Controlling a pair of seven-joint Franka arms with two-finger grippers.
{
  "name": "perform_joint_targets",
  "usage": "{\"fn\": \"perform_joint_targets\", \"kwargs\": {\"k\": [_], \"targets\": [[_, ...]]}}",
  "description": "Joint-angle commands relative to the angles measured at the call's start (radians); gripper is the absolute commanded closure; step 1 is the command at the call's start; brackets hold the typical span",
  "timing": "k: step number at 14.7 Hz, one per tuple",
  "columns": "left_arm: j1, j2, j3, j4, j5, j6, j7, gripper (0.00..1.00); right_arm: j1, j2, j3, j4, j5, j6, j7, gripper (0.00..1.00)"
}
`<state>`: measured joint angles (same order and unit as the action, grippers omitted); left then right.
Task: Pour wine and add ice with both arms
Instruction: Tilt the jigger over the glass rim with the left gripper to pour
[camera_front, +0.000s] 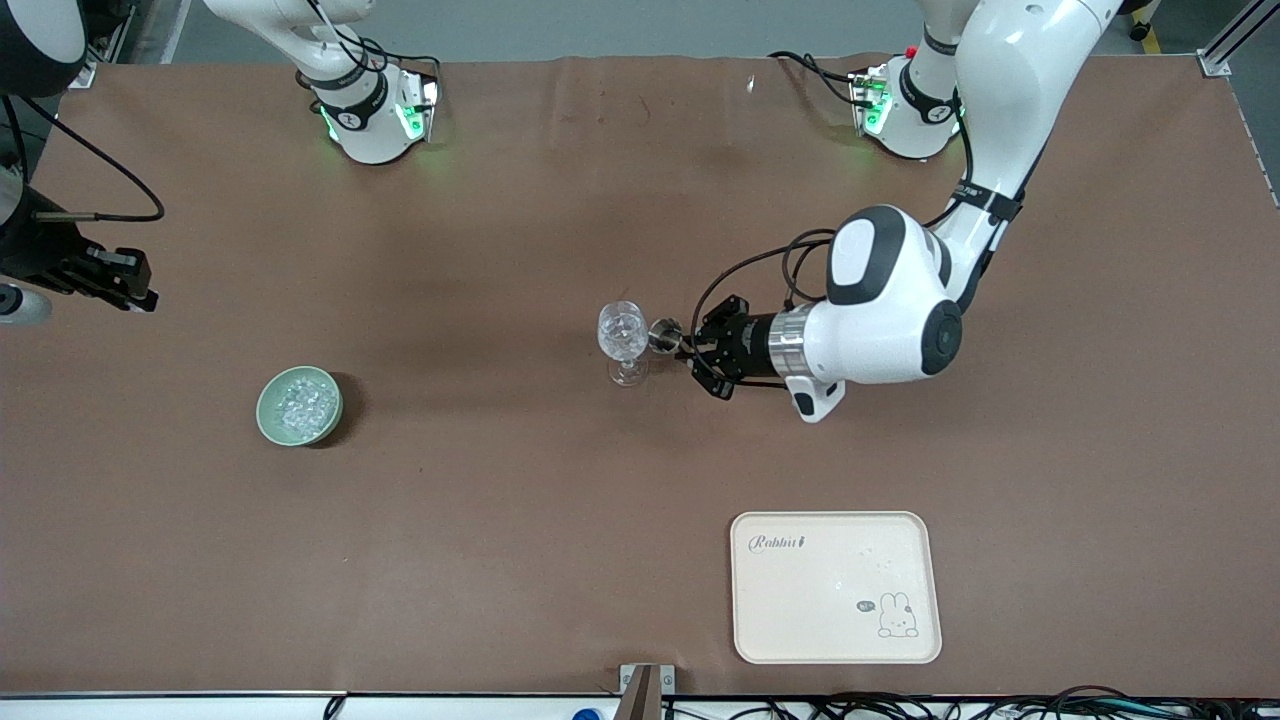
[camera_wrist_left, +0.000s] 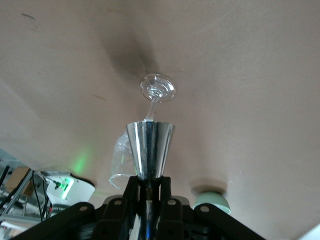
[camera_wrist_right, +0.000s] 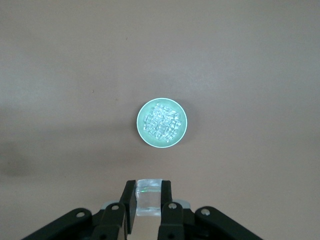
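Tipping metal cup (camera_front: 663, 335) in left end effector (camera_front: 690, 352) beside glass (camera_front: 623, 340) | right end effector (camera_wrist_right: 148, 200) gripping ice cube (camera_wrist_right: 148, 196), hovering well apart toward bowl (camera_front: 299, 405).

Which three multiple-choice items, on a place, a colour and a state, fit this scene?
1. The tray lies: A nearer to the front camera than the glass; B under the bowl; C between the arms' bases.
2. The bowl is: A red; B green; C black.
3. The left gripper, beside the glass, is: A open; B shut on the glass; C shut on a metal cup.
Key: A, it shows lower than the glass; B, its rim is green; C, its fingers clamp the cup. The right gripper, over the table's right-arm end, holds a cube.
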<state>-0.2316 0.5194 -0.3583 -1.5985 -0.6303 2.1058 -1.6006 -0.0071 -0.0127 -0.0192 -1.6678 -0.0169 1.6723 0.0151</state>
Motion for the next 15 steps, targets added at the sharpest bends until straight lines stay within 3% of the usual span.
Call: {"fn": "perform_joint_targets", "kwargs": {"k": [1,15], "targets": [[-0.047,-0.03,0.007,-0.018,0.088,0.006,-0.09,0.99,-0.005,-0.009,0.001,-0.012,0.005,0.007,-0.004,0.97],[-0.161,-0.024,0.007,0.017,0.363,0.006,-0.364,0.99,-0.005,-0.01,0.001,-0.013,0.005,0.007,-0.004,0.96]]}}
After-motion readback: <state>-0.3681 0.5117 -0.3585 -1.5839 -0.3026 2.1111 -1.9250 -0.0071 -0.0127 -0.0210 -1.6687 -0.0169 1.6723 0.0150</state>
